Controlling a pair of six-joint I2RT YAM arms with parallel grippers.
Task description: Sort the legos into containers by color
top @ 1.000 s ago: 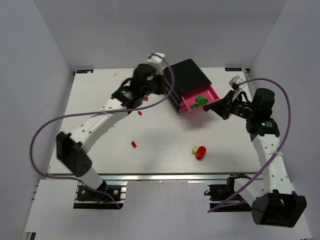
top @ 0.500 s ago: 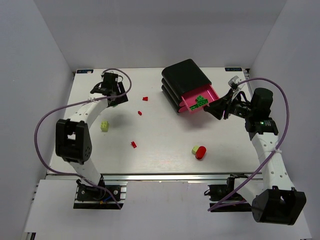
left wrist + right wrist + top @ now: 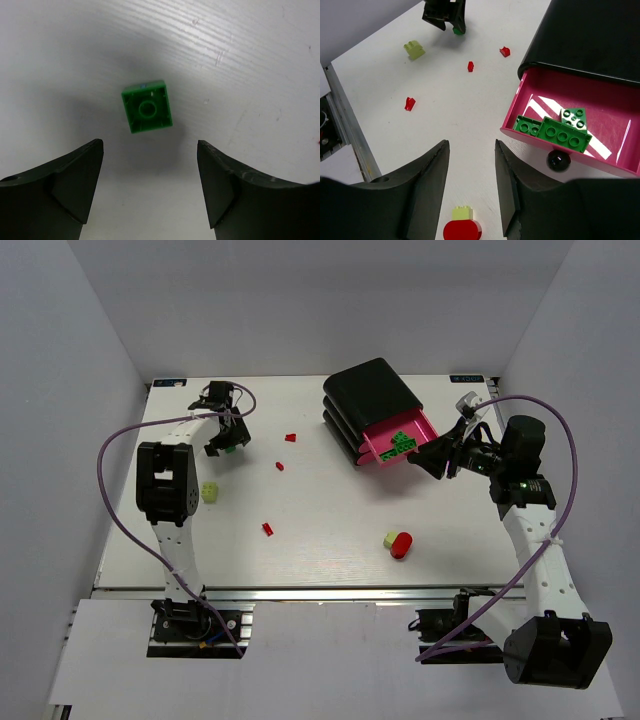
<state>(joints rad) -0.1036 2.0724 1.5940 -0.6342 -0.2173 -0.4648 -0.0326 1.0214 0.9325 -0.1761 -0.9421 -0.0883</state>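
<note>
Over the far left of the table my left gripper [image 3: 228,437] hangs open above a small green lego [image 3: 147,106], which lies flat on the table just ahead of the fingertips without touching them. My right gripper [image 3: 471,146] is open and holds nothing; it hovers in front of the containers, a black cabinet [image 3: 368,390] whose top pink drawer [image 3: 615,125] is pulled out. Several green legos [image 3: 555,131] lie in that drawer. Three red legos [image 3: 291,438] [image 3: 280,466] [image 3: 267,529] are scattered mid-table. A yellow-green lego [image 3: 210,492] lies near the left arm.
A red rounded piece [image 3: 462,231] touches another yellow-green lego [image 3: 461,214] on the table below my right gripper. The drawer's dark knob [image 3: 558,160] is just right of my right finger. White walls enclose the table on three sides.
My left arm has swung from beside the cabinet to the far left, uncovering the yellow-green lego. The right arm has barely moved.
</note>
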